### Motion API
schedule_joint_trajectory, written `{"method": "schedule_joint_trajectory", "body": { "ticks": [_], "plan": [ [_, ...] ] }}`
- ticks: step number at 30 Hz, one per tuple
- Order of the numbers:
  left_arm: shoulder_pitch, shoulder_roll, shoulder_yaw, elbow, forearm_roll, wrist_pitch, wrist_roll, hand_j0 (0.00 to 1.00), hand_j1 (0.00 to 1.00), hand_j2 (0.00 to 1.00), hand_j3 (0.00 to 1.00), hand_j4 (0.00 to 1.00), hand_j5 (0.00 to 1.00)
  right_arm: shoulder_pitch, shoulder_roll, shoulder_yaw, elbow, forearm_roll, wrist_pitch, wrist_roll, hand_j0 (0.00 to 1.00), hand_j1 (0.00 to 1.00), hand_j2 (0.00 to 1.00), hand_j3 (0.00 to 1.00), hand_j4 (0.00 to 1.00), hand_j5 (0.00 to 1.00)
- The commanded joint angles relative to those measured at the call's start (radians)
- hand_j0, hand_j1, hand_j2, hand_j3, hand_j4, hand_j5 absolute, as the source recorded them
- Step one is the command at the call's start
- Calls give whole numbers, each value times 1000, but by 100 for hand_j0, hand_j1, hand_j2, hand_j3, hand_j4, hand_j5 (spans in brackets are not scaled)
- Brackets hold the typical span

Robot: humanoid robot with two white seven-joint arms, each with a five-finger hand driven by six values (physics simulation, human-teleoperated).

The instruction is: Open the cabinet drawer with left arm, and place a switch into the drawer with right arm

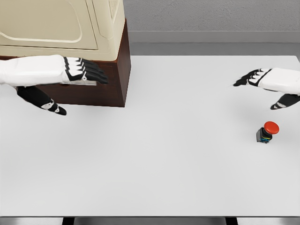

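Note:
A small switch (267, 132) with a red round button on a dark body stands on the white table (164, 154) at the right. My right hand (262, 86) hovers above and behind it, fingers spread, holding nothing. The cabinet (89, 51), cream on top with a dark brown base, stands at the back left. My left hand (77, 82) is stretched flat in front of the cabinet's brown front, fingers straight and pointing right, thumb hanging down, grasping nothing. Only part of a grey drawer handle shows, just under the fingers; the hand hides part of the front.
The table's front edge (150, 216) runs along the bottom. A grey wall and ledge (211, 35) lie behind the table.

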Motion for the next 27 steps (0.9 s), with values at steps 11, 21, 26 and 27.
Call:
{"method": "schedule_joint_trajectory", "body": {
  "ticks": [11,21,26,27],
  "plan": [
    [44,-4,101,0,81,293,-31,100,100,100,100,100,100,109,-96,-60,-11,-13,3,0,100,100,100,100,100,100],
    [119,-24,121,0,83,440,-31,100,100,100,100,100,100,193,-94,-55,-11,-41,3,0,100,100,100,100,100,100],
    [133,-26,123,0,84,497,-31,100,100,100,100,100,100,215,-87,-51,-5,-41,3,0,100,100,100,100,100,100],
    [133,-26,123,0,84,497,-31,100,100,100,100,100,100,226,-87,-51,-3,-41,3,0,100,100,100,100,100,100]
  ]
}}
